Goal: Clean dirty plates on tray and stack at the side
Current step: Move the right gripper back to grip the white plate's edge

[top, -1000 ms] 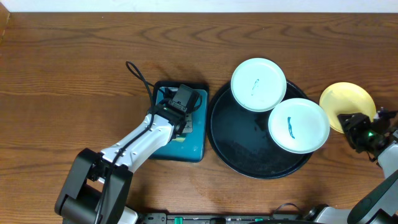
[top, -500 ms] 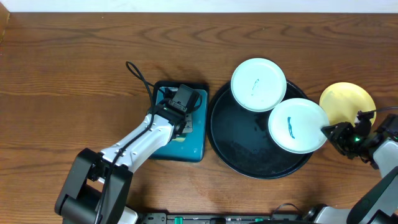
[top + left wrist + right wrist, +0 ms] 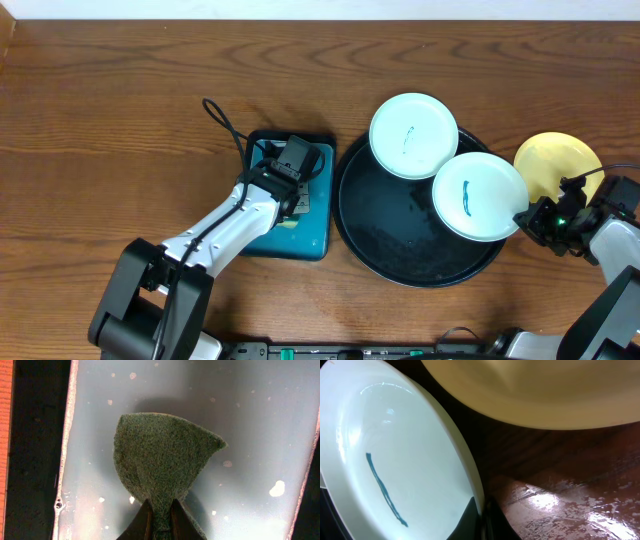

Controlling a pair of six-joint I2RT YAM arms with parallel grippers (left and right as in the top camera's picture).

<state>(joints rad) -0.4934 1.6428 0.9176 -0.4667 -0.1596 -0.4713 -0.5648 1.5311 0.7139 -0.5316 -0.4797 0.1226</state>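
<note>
While right claw (image 3: 481, 521) grips plate (image 3: 395, 460) rim, left claw (image 3: 160, 521) pinches sponge (image 3: 162, 455)

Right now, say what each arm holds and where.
The left fingers pinch the green sponge by its narrow end; the right fingers grip the right-hand white plate by its rim.

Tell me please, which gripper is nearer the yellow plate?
Right. The right gripper is beside the yellow plate, pinching the white plate's rim; the left gripper holds the sponge beyond the black tray.
</note>
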